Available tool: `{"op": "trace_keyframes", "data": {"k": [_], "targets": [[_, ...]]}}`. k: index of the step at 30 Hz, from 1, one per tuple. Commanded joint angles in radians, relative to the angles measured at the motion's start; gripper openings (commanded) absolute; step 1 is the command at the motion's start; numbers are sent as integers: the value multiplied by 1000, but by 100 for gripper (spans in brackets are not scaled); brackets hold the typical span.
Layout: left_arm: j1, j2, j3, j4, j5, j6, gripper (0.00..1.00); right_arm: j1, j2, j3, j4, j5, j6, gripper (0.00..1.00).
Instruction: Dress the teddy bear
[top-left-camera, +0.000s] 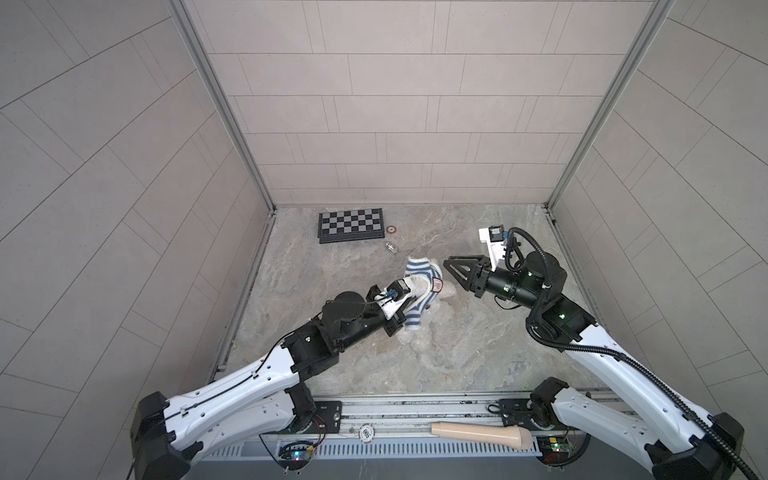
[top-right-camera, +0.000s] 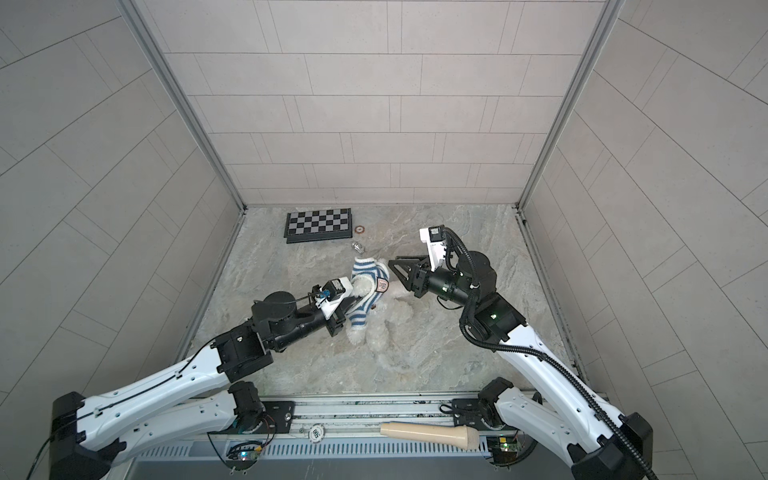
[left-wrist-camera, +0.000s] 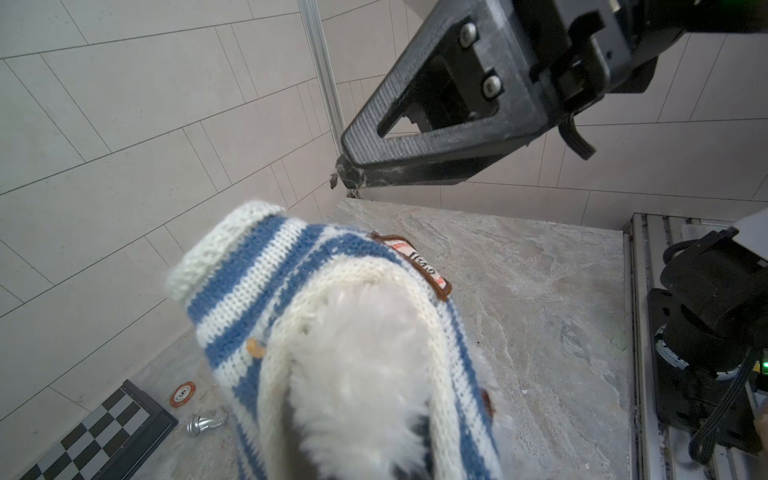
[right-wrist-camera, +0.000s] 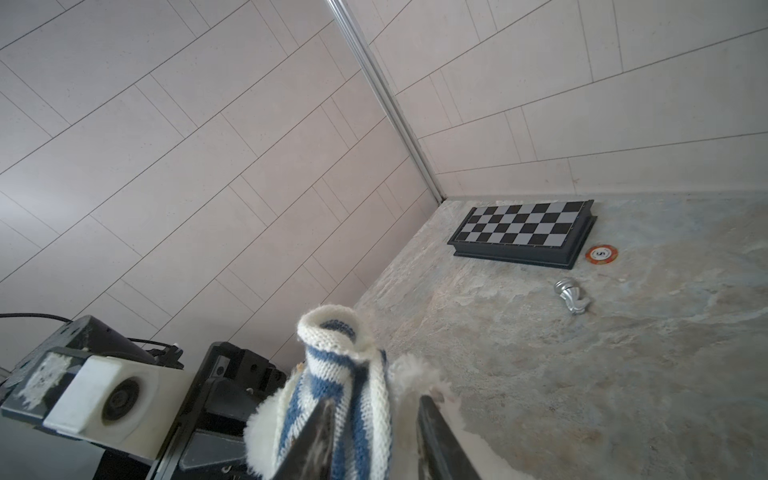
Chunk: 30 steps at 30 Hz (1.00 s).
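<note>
Nearest, the teddy bear (left-wrist-camera: 365, 374) fills the lower frame; its striped sweater (left-wrist-camera: 257, 266) seems only partly on, one sleeve hollow. The left pincer (right-wrist-camera: 253, 374) is pressed together, the right pincer (top-left-camera: 448, 264) spread beside the sweater.

A robot test cell: tiled walls (top-left-camera: 415, 124), stone-look tabletop (top-left-camera: 478, 353) (arms (top-left-camera: 232, 390) on a rail (top-left-camera: 415, 409)).

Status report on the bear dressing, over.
Left claw shut, tips hidden against the striped sweater. Right claw open at the sweater's edge. Teddy bear lying down, sweater partly on. Chess piece nearby, not blocking.
</note>
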Motion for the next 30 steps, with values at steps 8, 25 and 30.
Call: {"op": "trace_keyframes", "data": {"k": [8,25,30], "targets": [[-15,26,11,86,4,21,0,1,40,11,-45,-67,-28,30],[-36,-12,-2,66,-38,19,0,12,42,-11,-8,-15,-58,0],[-35,-70,-57,116,-54,-15,0,-26,-35,-76,-111,173,-109,0]]}}
